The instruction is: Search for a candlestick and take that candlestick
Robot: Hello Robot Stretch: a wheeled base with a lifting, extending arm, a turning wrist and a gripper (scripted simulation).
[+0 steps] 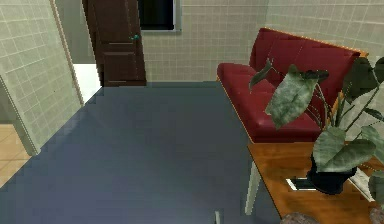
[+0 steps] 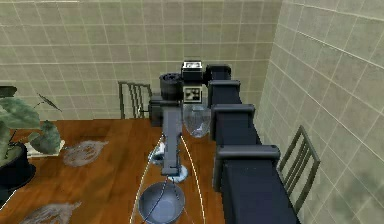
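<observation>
Arm side view: the arm [image 2: 235, 150] lay out over the wooden worktop [image 2: 110, 170]. The pincer [image 2: 166, 104] sat left of the two white markers [image 2: 190, 94]. Its width could not be told, nor whether it held anything; the slim grey piece reaching out over the worktop was part of it. I judged this piece my own gripper, not the candlestick. A blue-grey bowl [image 2: 160, 205] lay near its tip and a clear glassy item [image 2: 198, 124] just beside it. Expected handling of the candlestick: stiff, smooth, probably metal, light but tall and tippy. Best hold: mid-stem, above the foot, lifting straight up to spare the glass.
</observation>
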